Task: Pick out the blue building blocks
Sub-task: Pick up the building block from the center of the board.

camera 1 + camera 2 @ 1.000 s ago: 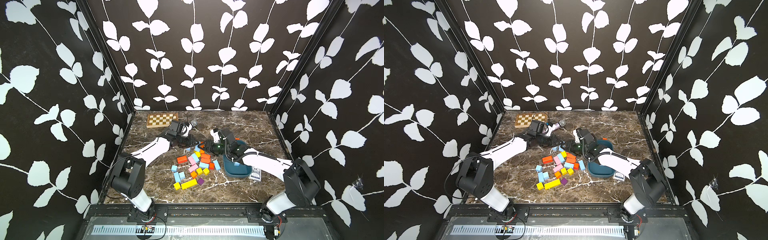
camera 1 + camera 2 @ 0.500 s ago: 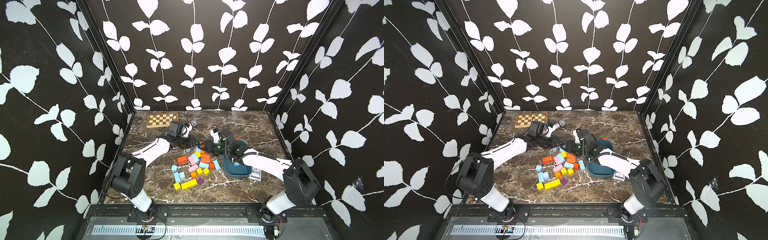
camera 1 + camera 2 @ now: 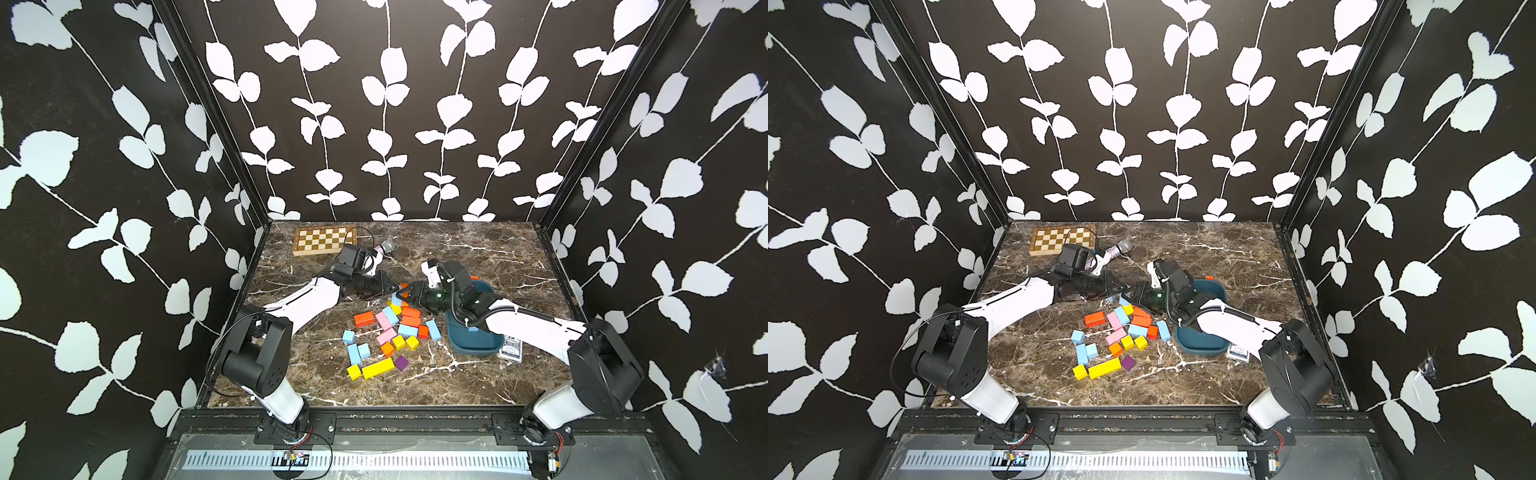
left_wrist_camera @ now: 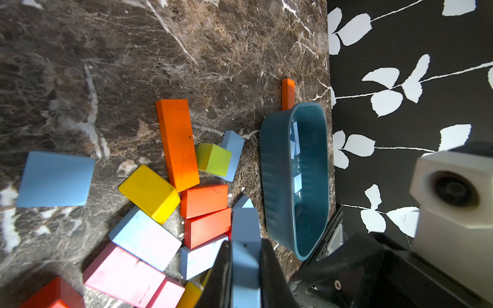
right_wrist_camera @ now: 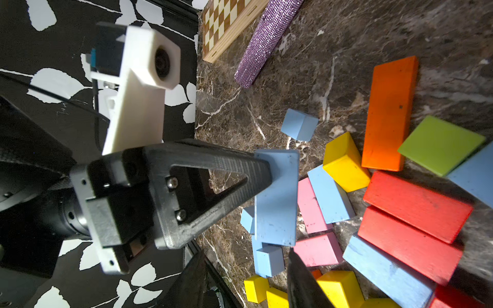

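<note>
The table is marble and walled on three sides. Both arms reach low over its middle and meet at the far edge of the pile.

The tray is teal and sits on the right arm's side, just beside the pile. It is judged to be the drop point. Pale blue shapes show inside it; whether they are blocks or reflections cannot be told.

The pile mixes orange, pink, yellow and purple. The blue blocks are scattered through it, several touching other colours. Most of the sorting is judged outstanding.

The left gripper is clamped on a blue bar, which appears clear of the table.

The right gripper has its jaws apart and empty, just beside the bar's free end. This is judged a handover, since the tray lies on the right arm's side. Risk: an early release would drop the bar into the pile.
</note>
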Controlling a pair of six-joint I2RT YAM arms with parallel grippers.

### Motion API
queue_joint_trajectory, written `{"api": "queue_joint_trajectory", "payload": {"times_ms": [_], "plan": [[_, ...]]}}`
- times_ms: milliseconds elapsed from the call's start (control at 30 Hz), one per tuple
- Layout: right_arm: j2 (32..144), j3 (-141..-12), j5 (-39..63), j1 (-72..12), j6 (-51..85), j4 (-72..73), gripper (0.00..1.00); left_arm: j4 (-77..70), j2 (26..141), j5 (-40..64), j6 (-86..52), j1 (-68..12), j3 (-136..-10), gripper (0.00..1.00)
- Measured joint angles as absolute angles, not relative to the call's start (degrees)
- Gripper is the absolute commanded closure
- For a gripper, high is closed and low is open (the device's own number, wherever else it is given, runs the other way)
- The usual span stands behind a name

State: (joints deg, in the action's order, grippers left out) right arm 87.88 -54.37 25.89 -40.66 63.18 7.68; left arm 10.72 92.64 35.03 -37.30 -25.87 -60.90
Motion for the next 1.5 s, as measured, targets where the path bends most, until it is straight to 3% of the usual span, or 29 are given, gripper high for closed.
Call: {"api": "queue_joint_trajectory", "payload": {"times_ms": [1200,1500], "plan": [[97.51,-64.23,23.05,-41.21,54.48,-1.61,0.56,8.56,92.55,35.44,-41.10,-25.87,-60.93,0.99],[99.85,-66.89,22.94,-41.21,52.77,-2.09,0.71,7.35,92.53,35.77,-42.48,-25.78,-60.90,0.98]]}}
